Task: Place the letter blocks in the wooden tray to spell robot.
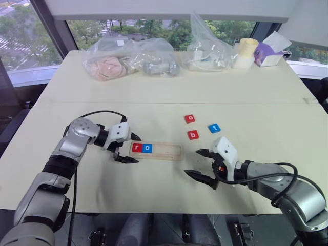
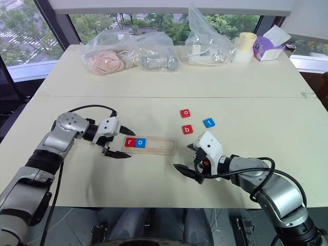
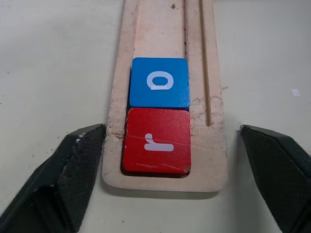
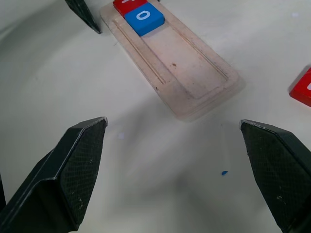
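Observation:
The wooden tray (image 1: pixel 166 151) lies on the pale table. A red "r" block (image 3: pixel 156 141) sits at its left end, and a blue "o" block (image 3: pixel 159 82) touches it. My left gripper (image 1: pixel 137 149) is open, one finger on each side of the tray's left end, touching neither block. Loose on the table beyond the tray's right end are a red "o" block (image 1: pixel 189 119), a red "b" block (image 1: pixel 193 135) and a blue "t" block (image 1: pixel 214 128). My right gripper (image 1: pixel 191 162) hovers open and empty just right of the tray.
Along the table's far edge by the window stand three clear plastic bags (image 1: pixel 154 61) with contents, a pale yellow roll (image 1: pixel 246 51) and a purple tissue box (image 1: pixel 270 53). Bare tabletop lies between the bags and the blocks.

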{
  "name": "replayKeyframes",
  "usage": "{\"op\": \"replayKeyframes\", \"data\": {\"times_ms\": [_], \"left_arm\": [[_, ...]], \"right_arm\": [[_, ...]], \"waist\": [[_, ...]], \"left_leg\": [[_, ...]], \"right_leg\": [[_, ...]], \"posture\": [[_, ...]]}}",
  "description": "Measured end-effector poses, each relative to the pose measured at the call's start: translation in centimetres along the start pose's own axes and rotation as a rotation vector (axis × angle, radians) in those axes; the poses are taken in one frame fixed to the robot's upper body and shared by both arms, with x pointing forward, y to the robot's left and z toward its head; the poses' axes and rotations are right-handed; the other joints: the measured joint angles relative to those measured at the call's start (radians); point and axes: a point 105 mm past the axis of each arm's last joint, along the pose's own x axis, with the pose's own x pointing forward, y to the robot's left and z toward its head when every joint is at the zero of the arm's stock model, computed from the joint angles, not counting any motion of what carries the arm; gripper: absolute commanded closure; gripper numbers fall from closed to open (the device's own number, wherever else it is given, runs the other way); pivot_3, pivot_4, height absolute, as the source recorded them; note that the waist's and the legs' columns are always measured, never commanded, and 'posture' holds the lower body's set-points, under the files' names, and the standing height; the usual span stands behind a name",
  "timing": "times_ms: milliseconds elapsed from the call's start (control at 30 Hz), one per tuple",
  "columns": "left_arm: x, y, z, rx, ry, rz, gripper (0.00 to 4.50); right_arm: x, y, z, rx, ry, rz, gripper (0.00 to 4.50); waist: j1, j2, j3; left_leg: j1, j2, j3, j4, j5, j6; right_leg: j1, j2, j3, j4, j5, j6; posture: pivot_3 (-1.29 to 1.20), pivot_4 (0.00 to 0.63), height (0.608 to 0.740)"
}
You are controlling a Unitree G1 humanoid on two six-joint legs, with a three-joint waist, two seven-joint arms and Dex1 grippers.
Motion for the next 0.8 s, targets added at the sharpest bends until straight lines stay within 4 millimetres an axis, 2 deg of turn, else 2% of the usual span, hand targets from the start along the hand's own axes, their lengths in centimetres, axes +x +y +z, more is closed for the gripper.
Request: {"op": "replayKeyframes", "data": {"times_ms": [100,200,267,367,500,600,700,800], "left_arm": [[-0.4,-0.1,-0.2,-0.004,0.016,0.005,0.01],[-1.8,-0.2,-0.8,-0.037,0.061,0.016,0.01],[-3.2,-0.6,-1.3,-0.087,0.085,0.033,0.01],[-6.2,-1.5,-1.7,-0.191,0.103,0.076,0.01],[-9.1,-0.3,0.7,-0.231,0.002,0.248,0.01],[-10.2,0.1,2.6,-0.248,-0.072,0.349,0.01],[-10.3,-0.4,3.8,-0.259,-0.117,0.408,0.01],[-9.6,-1.3,4.3,-0.293,-0.150,0.437,0.01]], "right_arm": [[0.4,-0.6,1.2,-0.002,-0.059,-0.038,0.00],[0.7,-2.8,3.0,-0.038,-0.094,-0.170,0.00],[1.0,-4.6,3.8,-0.036,-0.087,-0.279,0.00],[3.2,-6.8,4.9,0.114,-0.105,-0.420,0.00],[5.0,-7.4,4.3,0.214,-0.037,-0.458,0.00],[6.3,-6.5,4.2,0.260,-0.016,-0.422,0.00],[6.7,-6.1,3.6,0.275,0.031,-0.419,0.00],[6.4,-6.6,2.7,0.274,0.084,-0.473,0.00]], "waist": [[-0.004,0.000,0.000],[-0.017,0.000,0.000],[-0.025,0.000,0.000],[-0.046,0.000,0.001],[-0.025,0.000,0.001],[-0.028,0.000,0.001],[-0.031,0.000,0.001],[-0.030,0.000,0.001]], "left_leg": [[0.000,0.000,0.000,0.000,0.000,0.000],[0.000,0.001,0.000,0.000,0.000,0.000],[0.000,0.002,-0.001,-0.001,0.000,0.000],[-0.002,0.003,-0.001,-0.004,0.001,-0.001],[-0.003,0.002,-0.001,-0.005,0.001,-0.001],[-0.003,0.001,0.000,-0.005,0.001,-0.001],[-0.002,0.001,0.001,-0.005,0.001,-0.001],[-0.002,0.002,0.000,-0.005,0.001,-0.002]], "right_leg": [[0.000,0.001,0.000,0.000,0.000,0.000],[-0.001,0.002,0.000,0.001,0.000,-0.002],[-0.002,0.003,0.000,0.001,0.000,-0.002],[-0.009,0.004,0.003,0.005,0.002,0.000],[-0.010,0.004,0.002,0.006,0.002,0.000],[-0.009,0.003,0.003,0.005,0.002,0.001],[-0.009,0.003,0.003,0.005,0.002,0.001],[-0.009,0.004,0.003,0.005,0.002,0.001]], "posture": [[0.00,0.150,0.740],[0.00,0.150,0.740],[0.00,0.150,0.740],[0.00,0.150,0.740],[0.00,0.150,0.740],[0.00,0.150,0.740],[0.00,0.150,0.740],[0.00,0.150,0.740]]}}
